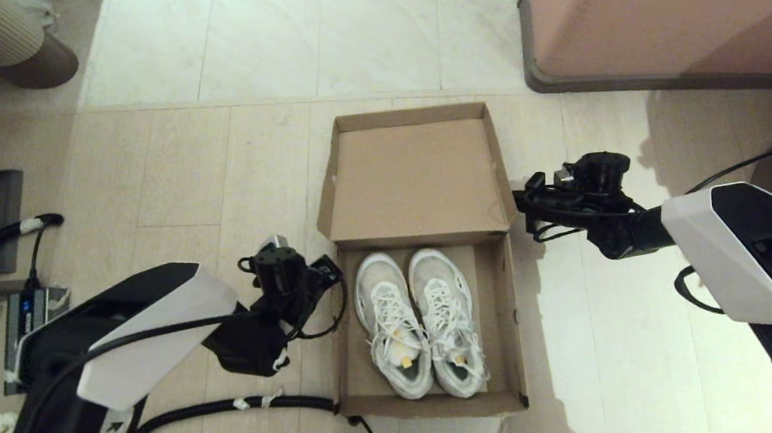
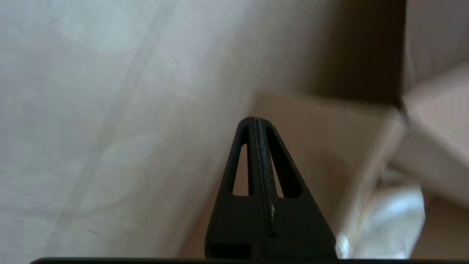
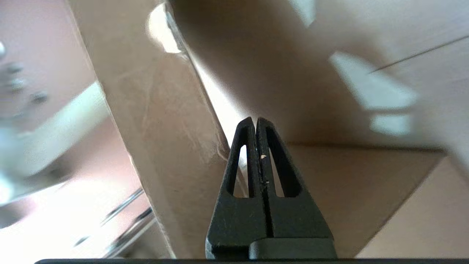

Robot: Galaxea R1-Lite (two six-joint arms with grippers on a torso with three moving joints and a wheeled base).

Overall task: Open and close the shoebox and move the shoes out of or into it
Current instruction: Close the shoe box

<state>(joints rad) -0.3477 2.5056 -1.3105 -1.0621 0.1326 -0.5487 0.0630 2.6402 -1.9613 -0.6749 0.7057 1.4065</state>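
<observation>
Warm, even indoor light; my arms cast soft shadows on the pale floor (image 1: pixel 209 170). Head view sharp. Both wrist views motion-blurred, only my claws crisp; bright glare washes one corner of the right wrist view.

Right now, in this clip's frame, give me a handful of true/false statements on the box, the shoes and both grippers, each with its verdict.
1. The shoebox lies with its lid folded open. True.
2. The shoes stand on the floor beside the box. False: both sit inside it, side by side.
3. The left gripper is shut and holds nothing. True.
4. The right gripper has its fingers spread wide. False: they are pressed together, empty.
5. The right gripper is near the right edge of the open lid. True, though contact cannot be told.
6. The left gripper is clamped on a shoelace. False: it is outside the box's left wall.
</observation>
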